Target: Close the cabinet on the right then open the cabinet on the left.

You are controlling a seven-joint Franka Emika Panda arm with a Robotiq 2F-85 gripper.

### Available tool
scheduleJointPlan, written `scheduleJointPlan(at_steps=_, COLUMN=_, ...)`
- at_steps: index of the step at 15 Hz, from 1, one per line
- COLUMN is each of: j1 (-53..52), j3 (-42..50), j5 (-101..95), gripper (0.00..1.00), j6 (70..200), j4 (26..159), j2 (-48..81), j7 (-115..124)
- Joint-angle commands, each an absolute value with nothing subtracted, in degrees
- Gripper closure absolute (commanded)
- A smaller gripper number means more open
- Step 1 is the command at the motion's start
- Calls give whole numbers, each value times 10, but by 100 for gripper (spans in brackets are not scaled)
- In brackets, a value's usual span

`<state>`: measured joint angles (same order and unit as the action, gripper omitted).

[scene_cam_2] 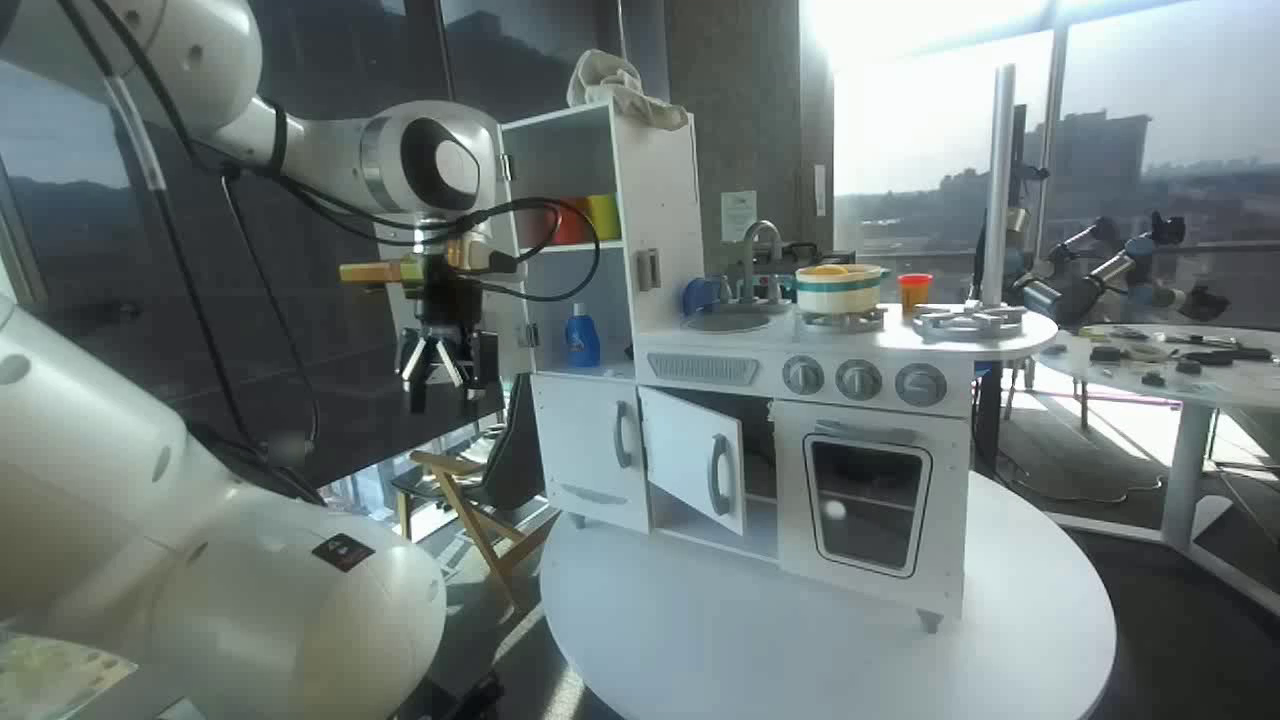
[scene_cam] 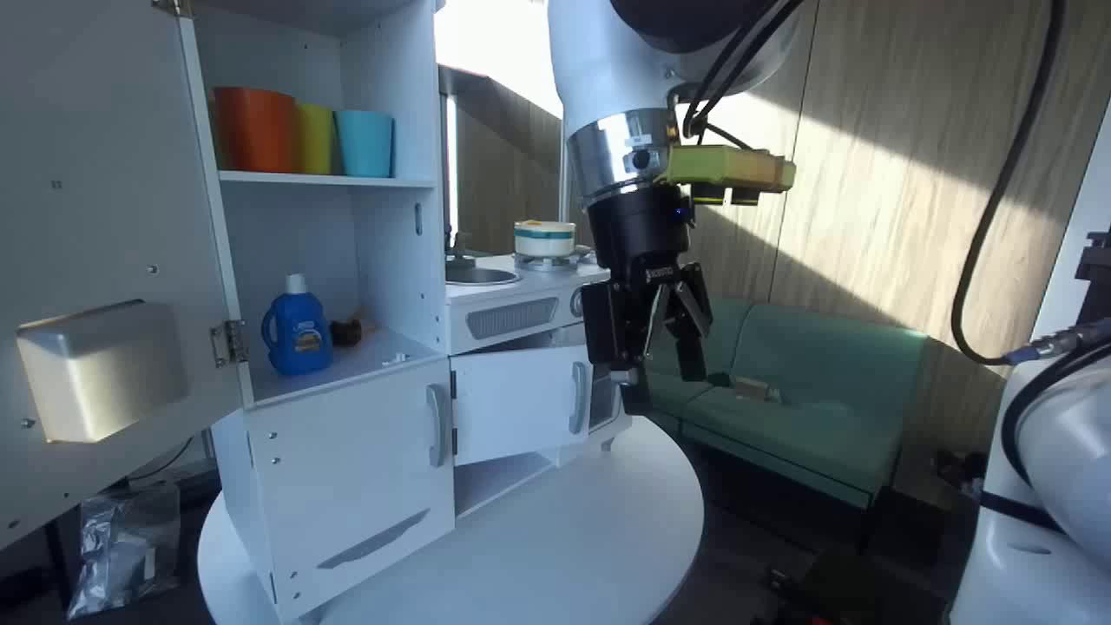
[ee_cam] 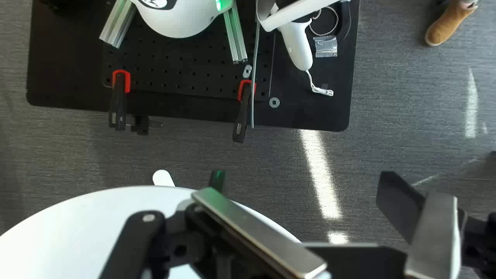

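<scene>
The right cabinet door [scene_cam: 512,401], white with a grey handle, stands partly open below the sink; it also shows ajar in an exterior view [scene_cam_2: 688,450]. The left cabinet door [scene_cam: 347,473] beside it is shut, with its grey vertical handle; it also shows in an exterior view [scene_cam_2: 585,430]. My gripper [scene_cam: 647,356] is open and empty, apart from both doors. In an exterior view the gripper [scene_cam_2: 447,378] hangs to the left of the kitchen unit, higher than the lower doors. In the wrist view my gripper's fingers [ee_cam: 306,190] are spread above floor and table edge.
A tall upper door [scene_cam: 95,243] stands wide open. Cups [scene_cam: 256,130] and a blue bottle [scene_cam: 299,328] stand on shelves. A pot [scene_cam_2: 838,290] sits on the stove top. The kitchen unit stands on a round white table [scene_cam_2: 800,640]. A green sofa [scene_cam: 816,373] is behind.
</scene>
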<state>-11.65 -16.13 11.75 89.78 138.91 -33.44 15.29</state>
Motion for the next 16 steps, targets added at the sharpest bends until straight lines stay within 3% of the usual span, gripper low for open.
scheduleJointPlan(at_steps=1, j1=-116, j3=-162, j5=117, gripper=0, j6=896, j4=1386, j2=-334, j7=153)
scheduleJointPlan(at_steps=9, j1=-104, j3=-158, j5=117, gripper=0, j6=907, j4=1386, j2=-301, j7=157)
scheduleJointPlan(at_steps=16, j1=-86, j3=-145, j5=87, gripper=0, j6=1069, j4=1381, j2=-143, j7=123)
